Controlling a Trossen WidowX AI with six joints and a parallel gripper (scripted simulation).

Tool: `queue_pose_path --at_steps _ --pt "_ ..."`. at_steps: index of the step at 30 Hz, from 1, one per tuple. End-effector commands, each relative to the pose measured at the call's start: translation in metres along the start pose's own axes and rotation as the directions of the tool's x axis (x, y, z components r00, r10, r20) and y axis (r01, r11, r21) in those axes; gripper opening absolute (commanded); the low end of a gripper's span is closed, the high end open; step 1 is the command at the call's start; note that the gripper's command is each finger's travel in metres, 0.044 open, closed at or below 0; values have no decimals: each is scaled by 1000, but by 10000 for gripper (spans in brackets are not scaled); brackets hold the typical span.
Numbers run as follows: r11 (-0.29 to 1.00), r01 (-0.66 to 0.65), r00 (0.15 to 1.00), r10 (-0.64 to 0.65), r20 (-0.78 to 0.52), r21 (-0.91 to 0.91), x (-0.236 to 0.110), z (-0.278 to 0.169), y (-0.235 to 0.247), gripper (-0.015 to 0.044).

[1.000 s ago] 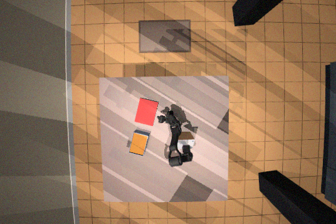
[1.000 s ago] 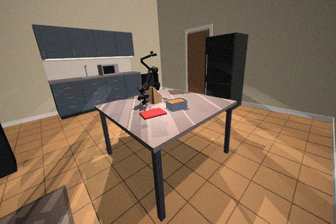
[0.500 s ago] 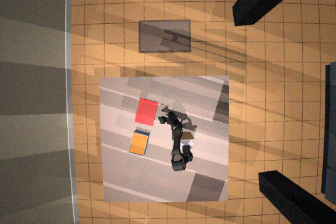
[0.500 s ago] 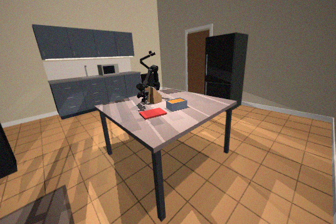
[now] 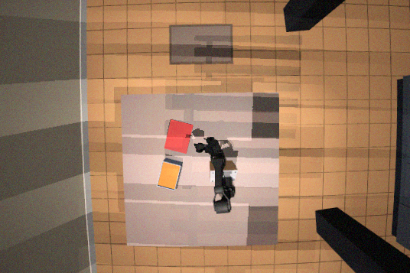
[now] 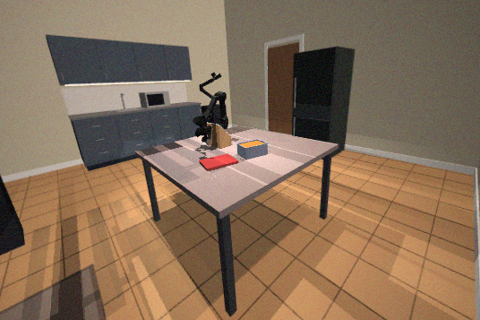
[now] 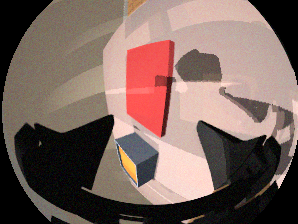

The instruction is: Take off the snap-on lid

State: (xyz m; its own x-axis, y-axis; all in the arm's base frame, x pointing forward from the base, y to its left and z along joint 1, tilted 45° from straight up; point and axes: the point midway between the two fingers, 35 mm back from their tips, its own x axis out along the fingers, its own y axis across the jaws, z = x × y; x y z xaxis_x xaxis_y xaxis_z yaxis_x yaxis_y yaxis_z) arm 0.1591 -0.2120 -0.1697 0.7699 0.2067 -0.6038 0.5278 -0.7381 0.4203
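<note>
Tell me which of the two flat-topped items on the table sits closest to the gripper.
The red lid: it lies flat right beside the open gripper, while the orange-topped storage box stands farther off.

red lid (image 5: 178,136): flat on table, off | blue-grey storage box (image 5: 169,173): open, orange inside, just beside
</note>
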Motion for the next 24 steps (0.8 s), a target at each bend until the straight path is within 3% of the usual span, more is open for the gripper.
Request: queue_pose_path --at_steps 1,10,24 --pt "1000 -6 1000 6 6 -15 -7 2 7 440" --pt "1000 -6 1000 6 7 -15 -22 2 15 440" --pt "1000 -6 1000 6 7 -15 -17 0 10 440"
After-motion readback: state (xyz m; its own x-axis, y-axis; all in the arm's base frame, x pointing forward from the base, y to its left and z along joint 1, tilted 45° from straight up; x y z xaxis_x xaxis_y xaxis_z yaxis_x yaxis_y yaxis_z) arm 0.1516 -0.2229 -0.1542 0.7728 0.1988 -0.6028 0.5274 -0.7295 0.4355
